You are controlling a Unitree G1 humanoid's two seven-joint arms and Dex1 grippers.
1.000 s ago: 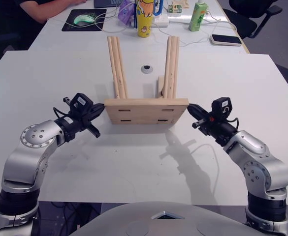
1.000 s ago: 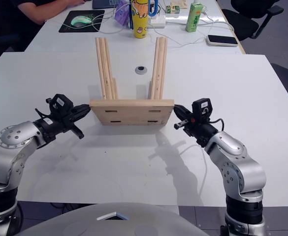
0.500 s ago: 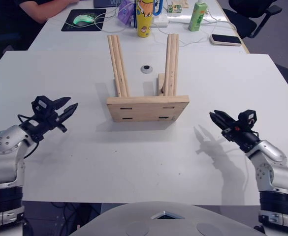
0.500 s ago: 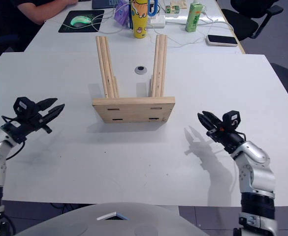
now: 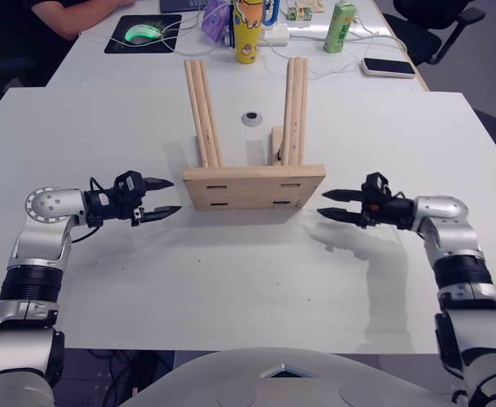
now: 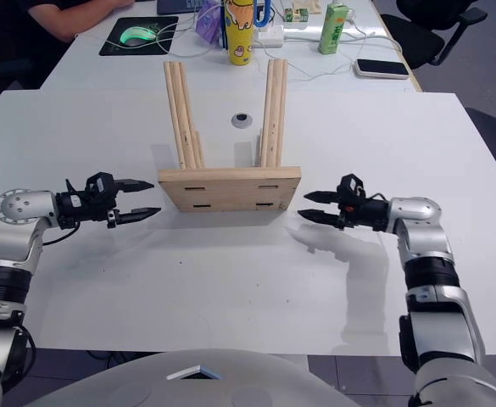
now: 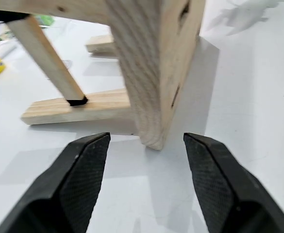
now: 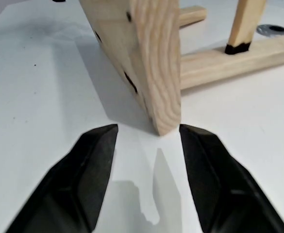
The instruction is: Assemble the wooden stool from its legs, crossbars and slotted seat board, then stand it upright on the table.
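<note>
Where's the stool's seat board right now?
In the head views the seat board stands on edge, centred on the table, legs pointing away from the robot, between the open left pincer and right pincer, touching neither.

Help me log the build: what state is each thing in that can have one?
stool: assembled, lying on its side, seat on edge toward the robot, legs pointing away, not yet upright
left claw: open, beside the stool's left end, not touching it
right claw: open, beside the stool's right end, not touching it
</note>
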